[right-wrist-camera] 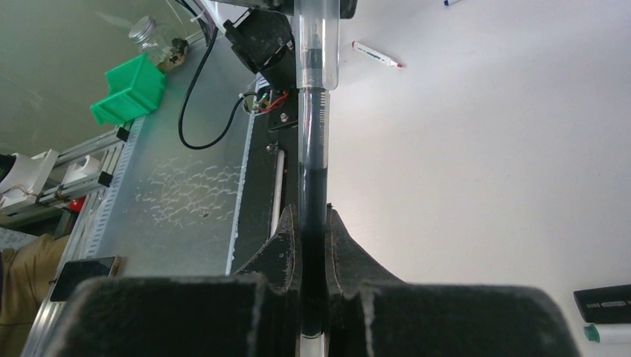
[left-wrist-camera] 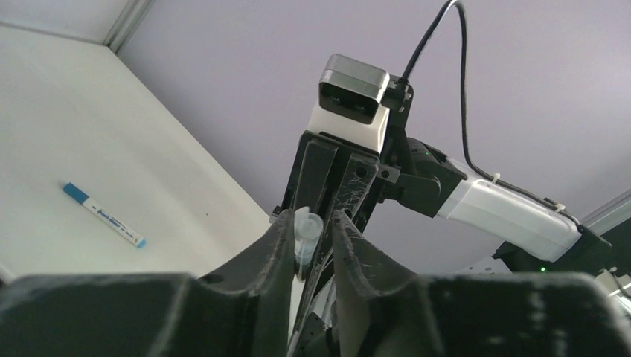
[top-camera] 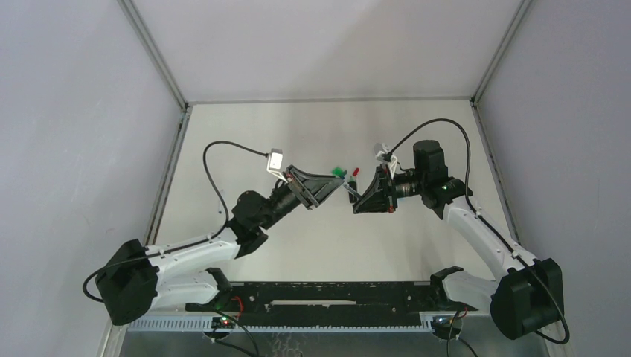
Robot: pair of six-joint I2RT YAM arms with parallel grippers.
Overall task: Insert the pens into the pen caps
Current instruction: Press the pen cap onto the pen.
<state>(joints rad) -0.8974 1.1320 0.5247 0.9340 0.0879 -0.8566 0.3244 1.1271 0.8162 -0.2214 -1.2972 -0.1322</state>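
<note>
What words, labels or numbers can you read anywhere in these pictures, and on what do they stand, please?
Nothing is legible.
Blue-ended pen: dark print along the barrel, too small to read.
Red-tipped pen: barrel print, too small.
Black marker: pale label, blurred.
Clear pen in the right gripper: faint marks, unreadable.

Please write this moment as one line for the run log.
right gripper: shut on pen | left gripper: jaws either side of clear cap, grip unclear | clear cap: on pen's far end
</note>
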